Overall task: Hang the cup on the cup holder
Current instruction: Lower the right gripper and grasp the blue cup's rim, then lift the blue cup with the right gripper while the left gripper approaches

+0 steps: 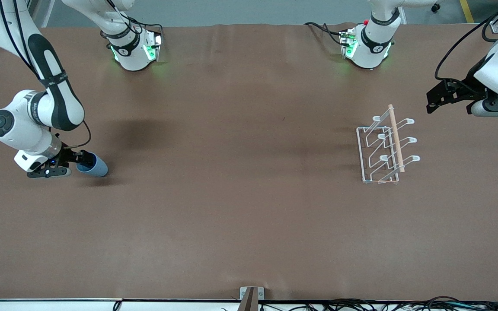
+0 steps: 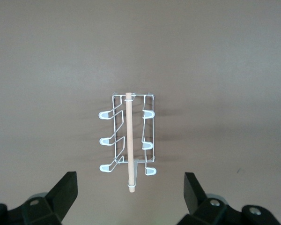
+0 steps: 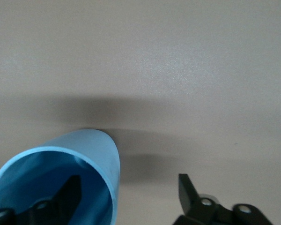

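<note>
Cup (image 1: 94,166) stands upright at frame's lower left, right hand (image 1: 77,159) open astride its rim; left hand (image 1: 437,100) open, waiting upper right above the cup holder (image 1: 385,147).

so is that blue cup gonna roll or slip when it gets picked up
The cup looks like thin plastic, so probably light. Standing upright, it wouldn't roll unless knocked over. The right hand has one finger inside the rim, and the smooth wall might slip.

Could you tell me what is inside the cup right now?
One finger of the right gripper reaches inside the cup; the other stays outside its wall. The cup's bottom is hidden.
</note>
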You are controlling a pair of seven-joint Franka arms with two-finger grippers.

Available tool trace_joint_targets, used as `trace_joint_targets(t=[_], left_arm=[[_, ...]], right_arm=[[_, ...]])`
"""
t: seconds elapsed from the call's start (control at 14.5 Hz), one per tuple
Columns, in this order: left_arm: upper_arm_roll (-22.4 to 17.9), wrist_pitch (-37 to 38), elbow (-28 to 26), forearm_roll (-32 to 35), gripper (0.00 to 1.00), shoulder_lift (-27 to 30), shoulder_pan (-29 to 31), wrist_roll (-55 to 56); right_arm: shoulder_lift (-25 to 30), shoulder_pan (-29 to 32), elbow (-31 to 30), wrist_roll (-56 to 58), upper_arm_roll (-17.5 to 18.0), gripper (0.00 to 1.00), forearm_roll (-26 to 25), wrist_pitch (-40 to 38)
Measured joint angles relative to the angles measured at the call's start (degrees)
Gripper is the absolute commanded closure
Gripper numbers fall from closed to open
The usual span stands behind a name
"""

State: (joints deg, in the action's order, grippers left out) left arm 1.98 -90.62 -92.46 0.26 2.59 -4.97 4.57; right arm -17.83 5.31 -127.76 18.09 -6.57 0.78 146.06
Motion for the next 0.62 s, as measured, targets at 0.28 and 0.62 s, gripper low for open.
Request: trace_joint_targets(t=[0.28,0.62], left_arm=[[0.0,0.0,0.0,0.0,0.0,-0.1,0.0,0.0],[0.0,0.0,0.0,0.0,0.0,-0.4,0.0,0.0]], right_arm=[[0.0,-0.1,0.1,-1.0,0.1,1.0,0.2,-0.2],[0.0,-0.2,2.4,-1.7,0.2,1.0,3.4,-6.3]])
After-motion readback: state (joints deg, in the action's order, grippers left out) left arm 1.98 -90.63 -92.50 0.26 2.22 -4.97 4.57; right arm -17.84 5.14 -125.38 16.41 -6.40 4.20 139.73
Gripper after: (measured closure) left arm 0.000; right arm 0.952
